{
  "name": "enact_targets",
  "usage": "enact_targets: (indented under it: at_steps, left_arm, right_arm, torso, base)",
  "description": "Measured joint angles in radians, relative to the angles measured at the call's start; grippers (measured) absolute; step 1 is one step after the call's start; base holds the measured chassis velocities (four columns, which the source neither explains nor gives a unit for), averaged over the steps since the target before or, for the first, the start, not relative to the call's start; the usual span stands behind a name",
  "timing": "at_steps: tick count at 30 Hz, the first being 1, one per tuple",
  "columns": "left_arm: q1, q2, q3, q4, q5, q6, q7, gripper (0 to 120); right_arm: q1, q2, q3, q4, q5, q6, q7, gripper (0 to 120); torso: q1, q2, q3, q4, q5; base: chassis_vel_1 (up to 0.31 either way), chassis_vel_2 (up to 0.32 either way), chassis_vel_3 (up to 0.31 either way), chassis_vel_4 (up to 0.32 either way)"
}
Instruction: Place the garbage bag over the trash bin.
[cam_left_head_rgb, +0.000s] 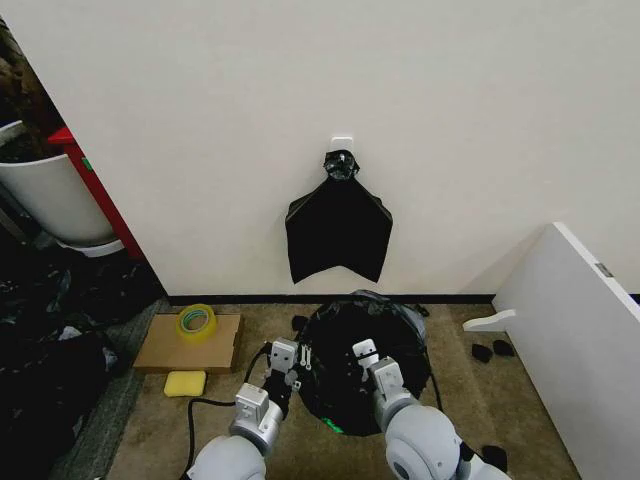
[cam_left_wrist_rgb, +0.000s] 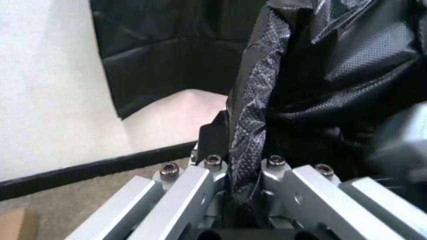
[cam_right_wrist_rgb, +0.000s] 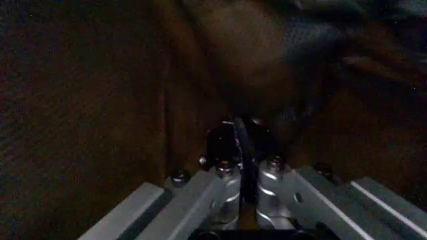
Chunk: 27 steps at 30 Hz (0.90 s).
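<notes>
The garbage bag is a glossy black sheet spread over a round form on the carpet just before me. The trash bin is hidden beneath it. My left gripper is at the bag's left rim, shut on a crinkled fold of the bag; the left wrist view shows its fingers pinched together on that plastic. My right gripper is down inside the open bag. In the dark right wrist view its fingers are closed on a thin edge of black film.
A flat black bundle of bags hangs from a wall hook behind. A cardboard box with a yellow tape roll and a yellow sponge lie at left. A white panel stands right; a white tub far left.
</notes>
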Motion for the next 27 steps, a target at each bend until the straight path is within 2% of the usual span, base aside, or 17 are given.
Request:
enact_targets:
  at_steps: [3, 6, 9, 10, 14, 21, 27]
  left_arm:
    - [0.009, 0.005, 0.0, -0.006, 0.008, -0.008, 0.009, 0]
    - [0.016, 0.009, -0.003, -0.008, 0.024, -0.018, 0.014, 0]
    - [0.016, 0.008, -0.003, -0.008, 0.027, -0.02, 0.014, 0]
    - [0.015, 0.008, -0.002, -0.007, 0.027, -0.02, 0.014, 0]
    - [0.014, 0.009, 0.001, -0.004, 0.029, -0.02, 0.014, 0]
    - [0.014, 0.015, 0.003, -0.004, 0.022, -0.019, 0.012, 0]
    - [0.004, 0.014, 0.006, -0.005, 0.004, -0.014, 0.008, 0]
  right_arm:
    - [0.011, 0.008, -0.005, -0.027, -0.039, 0.005, -0.001, 0]
    - [0.015, 0.006, -0.007, -0.064, -0.16, 0.03, -0.039, 0]
    - [0.012, 0.005, -0.016, -0.064, -0.162, 0.018, -0.038, 0]
    - [0.011, 0.009, -0.023, -0.055, -0.121, 0.004, -0.032, 0]
    - [0.023, 0.026, -0.022, -0.043, -0.062, 0.033, -0.031, 0]
    - [0.032, 0.001, 0.016, -0.068, -0.139, 0.047, -0.03, 0]
    - [0.01, -0.001, -0.015, -0.067, -0.135, 0.015, -0.047, 0]
  torso:
    - [0.0, 0.0, 0.0, 0.0001, 0.0001]
    - [0.0, 0.0, 0.0, 0.0001, 0.0]
    - [0.0, 0.0, 0.0, 0.0, 0.0001]
    - [0.0, 0.0, 0.0, -0.0001, 0.0]
    - [0.0, 0.0, 0.0, 0.0, 0.0001]
    - [0.0, 0.0, 0.0, 0.0001, 0.0]
    - [0.0, 0.0, 0.0, -0.0001, 0.0]
  base:
    - [0.0, 0.0, 0.0, 0.0]
    - [0.0, 0.0, 0.0, 0.0]
    - [0.0, 0.0, 0.0, 0.0]
    - [0.0, 0.0, 0.0, 0.0]
    - [0.0, 0.0, 0.0, 0.0]
    - [0.0, 0.0, 0.0, 0.0]
    - [0.0, 0.0, 0.0, 0.0]
